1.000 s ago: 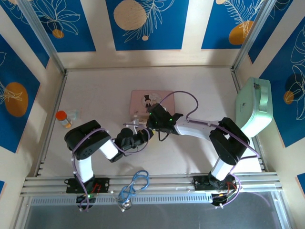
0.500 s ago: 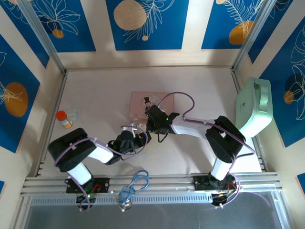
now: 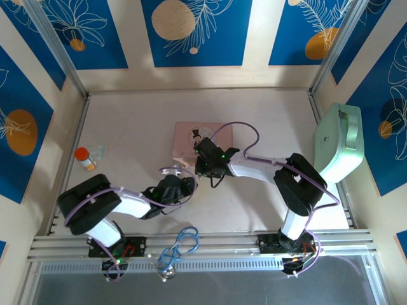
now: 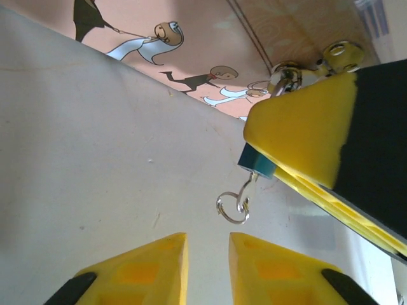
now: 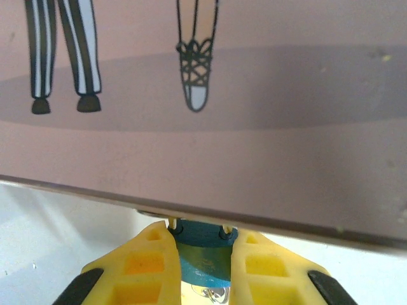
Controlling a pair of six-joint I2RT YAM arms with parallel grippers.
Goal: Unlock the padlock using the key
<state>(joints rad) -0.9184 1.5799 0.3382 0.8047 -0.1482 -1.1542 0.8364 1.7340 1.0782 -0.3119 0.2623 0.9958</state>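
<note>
Nearest the bases, a blue looped cord lies at the near edge of the table, apart from the work. Beyond it the left arm lies low and reaches to the right. The left gripper points at the lock, its fingers parted by only a narrow gap with nothing between them.

Just far of those fingertips hangs what looks like the key, a thin silvery stem ending in a small ring, seemingly seated in the underside of the padlock. It is probably light, hard and slippery, and too slight to take anywhere but across the ring. A pinch there would have to be square, or the key would likely twist out or bend.

The padlock itself is tiny and rigid, with smooth flat sides, and would likely swing on its shackle if left free. Its teal body is the place to hold it, leaving the keyhole end clear. The right gripper does just that, its yellow fingers clamped on both sides of the body.

The right arm comes from the right base, elbow raised, forearm stretched left to the near edge of the pink picture box, where the shackle legs run up under the rim
</note>
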